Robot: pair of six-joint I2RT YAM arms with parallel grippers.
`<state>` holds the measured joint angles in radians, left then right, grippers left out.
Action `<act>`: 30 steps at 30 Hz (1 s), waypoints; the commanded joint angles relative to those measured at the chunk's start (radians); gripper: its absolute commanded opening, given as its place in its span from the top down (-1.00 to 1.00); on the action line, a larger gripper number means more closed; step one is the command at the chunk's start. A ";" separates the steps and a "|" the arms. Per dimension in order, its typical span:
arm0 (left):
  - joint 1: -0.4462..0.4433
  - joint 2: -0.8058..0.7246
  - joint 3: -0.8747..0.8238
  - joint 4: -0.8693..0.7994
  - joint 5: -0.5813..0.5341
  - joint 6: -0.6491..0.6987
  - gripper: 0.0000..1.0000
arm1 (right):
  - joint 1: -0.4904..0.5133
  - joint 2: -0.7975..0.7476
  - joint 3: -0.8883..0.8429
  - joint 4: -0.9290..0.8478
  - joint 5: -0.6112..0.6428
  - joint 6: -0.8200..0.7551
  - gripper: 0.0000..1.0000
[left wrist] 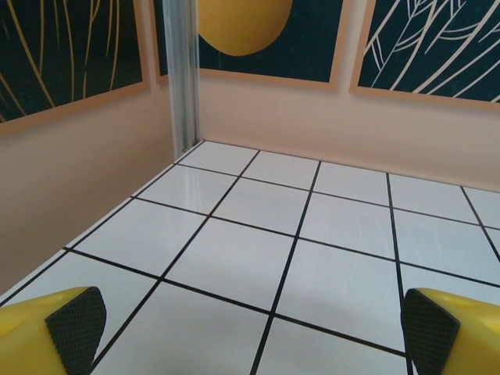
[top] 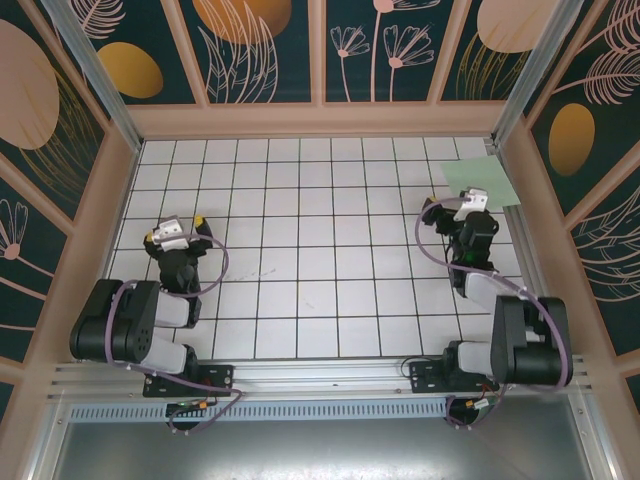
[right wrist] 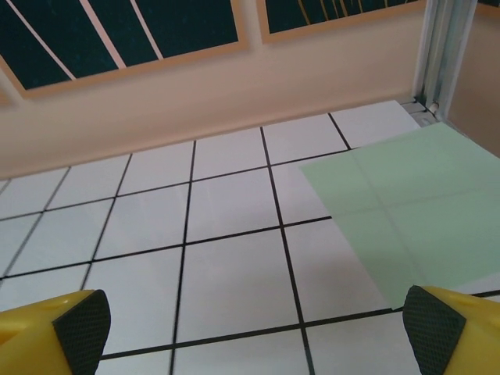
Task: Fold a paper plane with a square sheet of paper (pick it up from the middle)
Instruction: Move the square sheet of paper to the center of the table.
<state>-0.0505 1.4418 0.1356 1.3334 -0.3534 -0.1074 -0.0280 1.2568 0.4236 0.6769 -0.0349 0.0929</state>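
One thin sheet, surely featherlight and floppy: the square sheet of paper (right wrist: pixel 406 211) lies flat on the tiles (right wrist: pixel 226 266), just ahead and to the right of the right gripper (right wrist: pixel 254 340), whose jaws stand wide apart. It'll crease easily, so I'd pinch it at the middle. The right arm is bent, its gripper held well above the tiles. The left gripper (left wrist: pixel 250 336) gapes too, well apart from the sheet.

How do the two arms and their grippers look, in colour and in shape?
The left arm and the right arm are built of bulky black links with pale grey joint sections. A purple cable loops along each arm. The left gripper and the right gripper have yellow fingers faced with black cross-hatched pads.
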 commanded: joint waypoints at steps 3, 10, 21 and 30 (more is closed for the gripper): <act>0.009 -0.195 0.127 -0.366 -0.169 -0.120 -0.98 | 0.006 -0.114 0.114 -0.447 0.033 0.267 -0.98; 0.009 -0.342 0.228 -0.653 -0.107 -0.420 -0.98 | -0.008 -0.026 0.279 -0.760 -0.089 0.377 -0.98; 0.009 -0.458 0.375 -1.082 0.306 -0.570 -0.98 | -0.114 0.368 0.590 -0.828 -0.136 0.371 -0.88; 0.009 -0.430 0.318 -1.000 0.583 -0.610 -0.98 | -0.190 0.713 0.898 -0.844 -0.197 0.366 -0.73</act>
<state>-0.0456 1.0027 0.4549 0.3359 0.0963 -0.6918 -0.2127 1.9171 1.2461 -0.1383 -0.1928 0.4583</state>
